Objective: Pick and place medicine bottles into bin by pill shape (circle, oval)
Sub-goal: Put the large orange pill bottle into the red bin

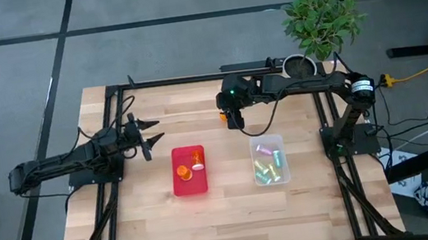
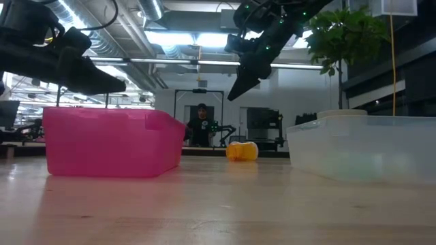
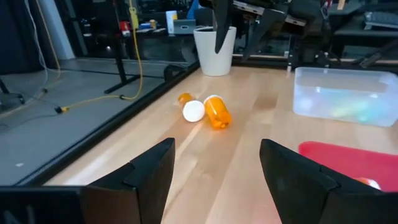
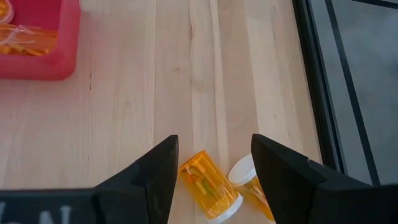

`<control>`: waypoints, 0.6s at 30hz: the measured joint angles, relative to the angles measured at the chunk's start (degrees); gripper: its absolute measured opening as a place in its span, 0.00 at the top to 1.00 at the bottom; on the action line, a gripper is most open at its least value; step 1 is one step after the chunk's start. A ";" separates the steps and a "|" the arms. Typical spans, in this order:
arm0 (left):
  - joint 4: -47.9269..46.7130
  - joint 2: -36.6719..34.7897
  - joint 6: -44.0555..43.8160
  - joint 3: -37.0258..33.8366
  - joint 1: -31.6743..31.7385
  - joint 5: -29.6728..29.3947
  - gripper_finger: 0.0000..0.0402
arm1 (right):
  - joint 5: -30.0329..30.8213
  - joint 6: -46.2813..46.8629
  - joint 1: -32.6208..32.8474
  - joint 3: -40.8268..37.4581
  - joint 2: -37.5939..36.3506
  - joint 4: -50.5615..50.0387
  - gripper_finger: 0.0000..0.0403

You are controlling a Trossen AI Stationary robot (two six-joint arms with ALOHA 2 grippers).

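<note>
Two translucent orange medicine bottles with white caps lie on their sides, close together, on the wooden table near its far edge [image 4: 208, 183] [image 4: 252, 186]. They also show in the left wrist view [image 3: 214, 112] and the low view [image 2: 242, 151]. My right gripper [image 4: 214, 142] is open and hovers above them [image 1: 235, 119], fingers pointing down, well clear of the table [image 2: 244, 80]. My left gripper [image 1: 150, 137] is open and empty, raised left of the red bin [image 1: 189, 170], which holds orange bottles. The clear bin [image 1: 269, 160] holds several pastel bottles.
A white plant pot [image 1: 298, 65] with a green plant stands at the table's far right corner, behind the right arm. The red and clear bins stand side by side at mid-table. A black frame runs round the table [image 1: 192, 77]. A person shows in the room behind the table [image 2: 201, 126].
</note>
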 joint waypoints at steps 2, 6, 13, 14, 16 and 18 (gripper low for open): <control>-0.03 0.00 -1.31 0.00 0.00 0.73 0.43 | 0.00 0.02 0.00 0.00 -0.02 0.01 0.49; -0.04 0.00 -1.88 0.00 0.00 1.00 0.43 | 0.00 0.13 0.00 0.00 -0.02 0.18 0.49; 0.07 0.00 -1.49 0.00 0.00 1.03 0.43 | 0.00 1.31 -0.02 -0.02 -0.02 0.84 0.42; 0.04 0.00 -1.49 0.00 0.00 1.04 0.43 | 0.00 1.30 -0.02 -0.02 -0.02 1.15 0.40; 0.07 0.00 -1.47 0.00 0.00 1.05 0.43 | 0.00 1.29 -0.02 -0.04 -0.01 2.33 0.36; 0.12 0.00 -1.47 0.00 0.00 1.07 0.43 | 0.02 1.15 -0.02 -0.04 0.05 3.57 0.33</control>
